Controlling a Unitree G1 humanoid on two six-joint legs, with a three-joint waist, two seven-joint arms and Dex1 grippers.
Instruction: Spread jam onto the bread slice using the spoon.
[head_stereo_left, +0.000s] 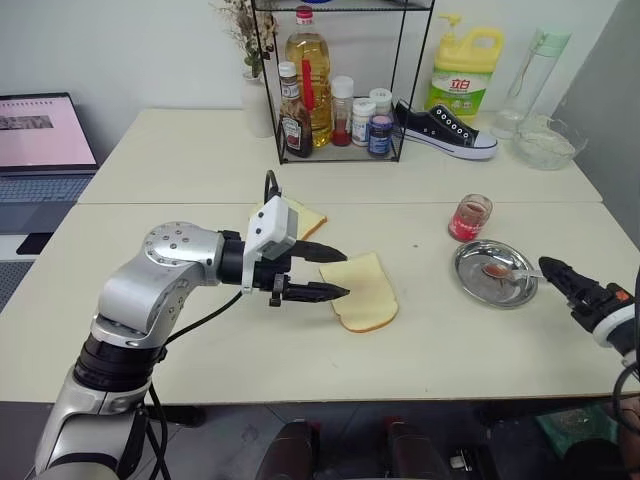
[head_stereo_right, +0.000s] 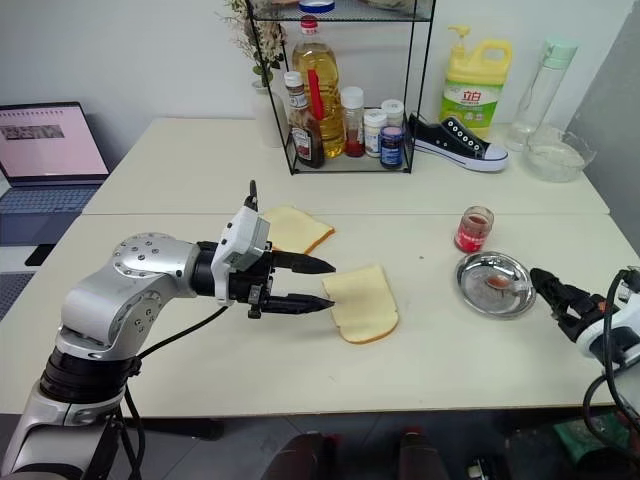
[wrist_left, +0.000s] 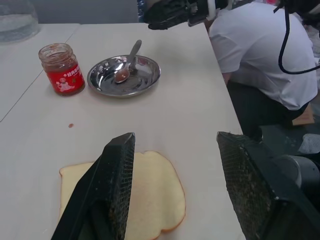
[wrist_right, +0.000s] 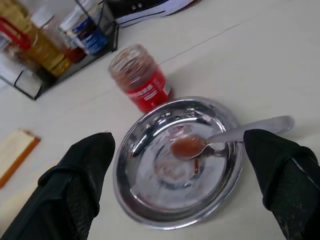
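Note:
The bread slice (head_stereo_left: 362, 292), pale yellow with a tan crust, lies flat at mid-table. My left gripper (head_stereo_left: 336, 275) hovers just left of it, pointing across the table toward it, open and empty; in the left wrist view its fingers (wrist_left: 116, 185) frame the bread slice (wrist_left: 152, 192). The jam jar (head_stereo_left: 470, 216), lidless and holding red jam, stands to the right. In front of it is a round steel dish (head_stereo_left: 475, 262) with the spoon (head_stereo_left: 510, 272) in it, bowl stained red, handle over the right rim. My right gripper (head_stereo_left: 553, 272) is open beside that handle, holding nothing.
A second, squarer bread slice (head_stereo_left: 306, 216) lies behind my left gripper. At the back stand a wire rack of bottles (head_stereo_left: 335, 100), a shoe (head_stereo_left: 445, 128), a yellow detergent bottle (head_stereo_left: 465, 70) and a glass bowl (head_stereo_left: 545, 142). A laptop (head_stereo_left: 40, 135) is far left. A person in white (wrist_left: 260, 50) sits past the table's right edge.

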